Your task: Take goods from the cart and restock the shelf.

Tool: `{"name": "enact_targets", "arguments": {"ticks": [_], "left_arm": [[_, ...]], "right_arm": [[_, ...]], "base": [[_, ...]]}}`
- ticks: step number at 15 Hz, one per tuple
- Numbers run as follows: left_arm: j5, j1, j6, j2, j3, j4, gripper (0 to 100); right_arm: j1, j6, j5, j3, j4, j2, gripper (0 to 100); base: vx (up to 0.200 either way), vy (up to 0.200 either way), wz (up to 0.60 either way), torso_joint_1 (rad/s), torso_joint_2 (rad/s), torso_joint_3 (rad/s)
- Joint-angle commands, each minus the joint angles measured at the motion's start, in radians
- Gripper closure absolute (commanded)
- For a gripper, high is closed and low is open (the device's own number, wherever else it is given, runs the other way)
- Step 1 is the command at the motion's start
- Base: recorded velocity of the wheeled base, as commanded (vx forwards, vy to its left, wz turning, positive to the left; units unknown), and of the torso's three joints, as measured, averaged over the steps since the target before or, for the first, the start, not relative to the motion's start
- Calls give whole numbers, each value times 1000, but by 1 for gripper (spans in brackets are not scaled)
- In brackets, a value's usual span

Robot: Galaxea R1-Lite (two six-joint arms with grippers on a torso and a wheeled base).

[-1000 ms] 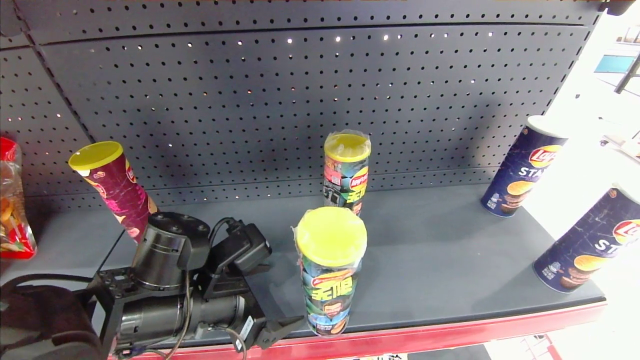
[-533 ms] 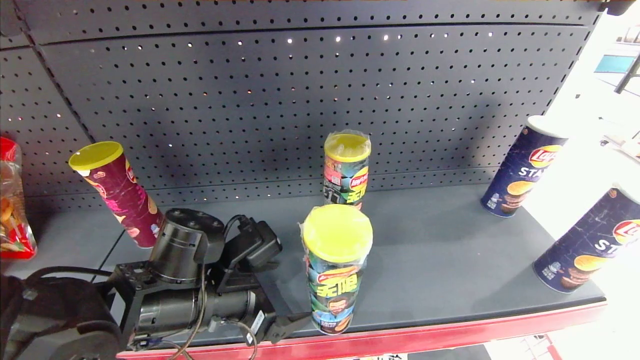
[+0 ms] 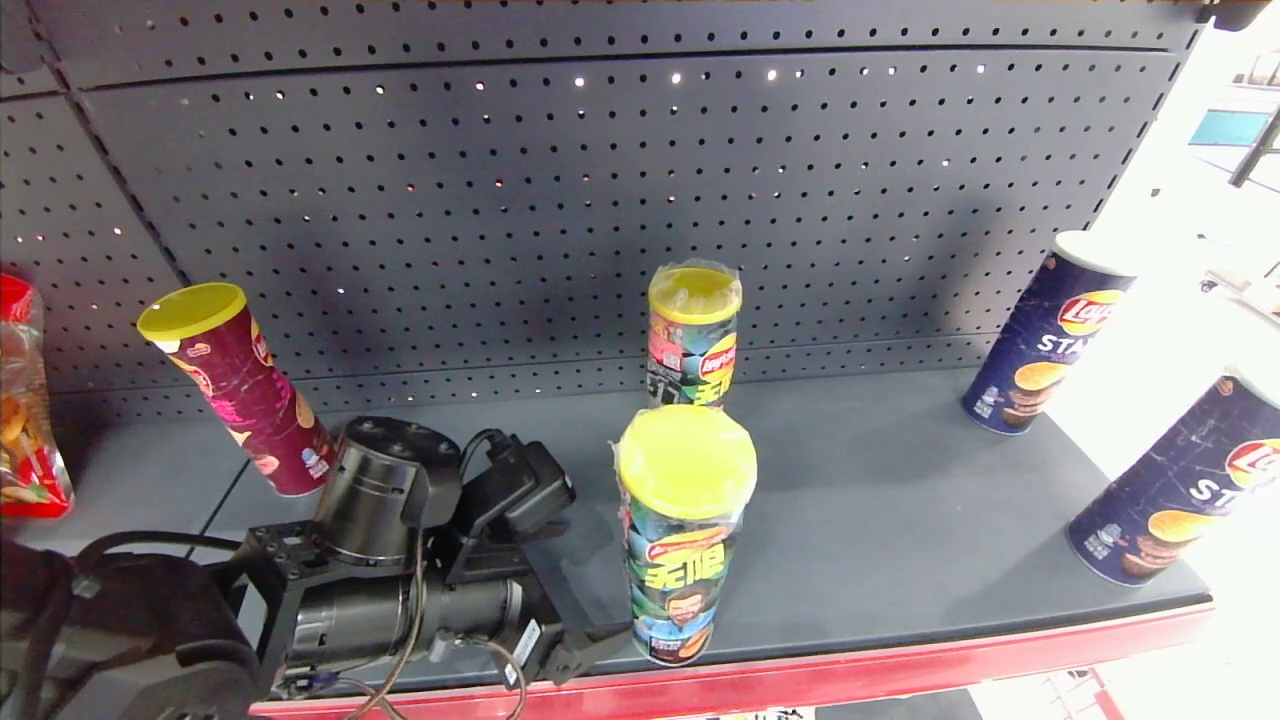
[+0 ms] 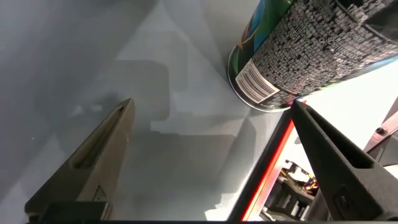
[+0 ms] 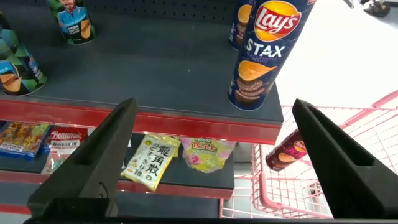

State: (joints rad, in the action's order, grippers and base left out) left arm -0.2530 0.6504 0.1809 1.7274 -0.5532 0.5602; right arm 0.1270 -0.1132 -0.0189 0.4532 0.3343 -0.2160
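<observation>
A green can with a yellow lid [image 3: 685,540] stands upright near the red front edge of the grey shelf [image 3: 880,520]. My left gripper [image 3: 592,642] sits low at its left side, open; one fingertip touches the can's base [image 4: 292,56] and the other stands clear of it, as the left wrist view shows around my left gripper [image 4: 211,104]. A second green can [image 3: 693,335] stands behind it by the pegboard. My right gripper [image 5: 214,104] is open and holds nothing, in front of the shelf edge above the pink cart [image 5: 311,186], where a maroon can [image 5: 287,149] lies.
A maroon can [image 3: 240,390] stands at the back left, next to a snack bag [image 3: 20,420] at the far left. Two blue cans [image 3: 1045,335] [image 3: 1170,500] stand on the right end. Snack bags [image 5: 152,162] lie on the lower shelf under the shelf edge.
My left arm has moved to the right along the shelf front, and the front green can has shifted right with it, staying upright. The other cans have not moved.
</observation>
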Motion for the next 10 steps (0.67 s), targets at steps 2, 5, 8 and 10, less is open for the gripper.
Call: {"name": "enact_targets", "arguments": {"ticks": [2, 5, 8, 10], "left_arm": [[0, 3, 0, 4, -1, 1, 0], [0, 2, 0, 7, -2, 1, 0], [3, 0, 0, 7, -1, 1, 0], [9, 0, 0, 11, -2, 1, 0]], "right_arm": [[0, 0, 1, -1, 0, -5, 0], [-1, 0, 1, 1, 0, -2, 0], [-17, 0, 2, 1, 0, 0, 0], [-17, 0, 4, -1, 0, 0, 0]], "base": [[0, 0, 0, 0, 0, 0], [0, 0, 0, 0, 0, 0], [0, 0, 0, 0, 0, 0], [0, 0, 0, 0, 0, 0]]}}
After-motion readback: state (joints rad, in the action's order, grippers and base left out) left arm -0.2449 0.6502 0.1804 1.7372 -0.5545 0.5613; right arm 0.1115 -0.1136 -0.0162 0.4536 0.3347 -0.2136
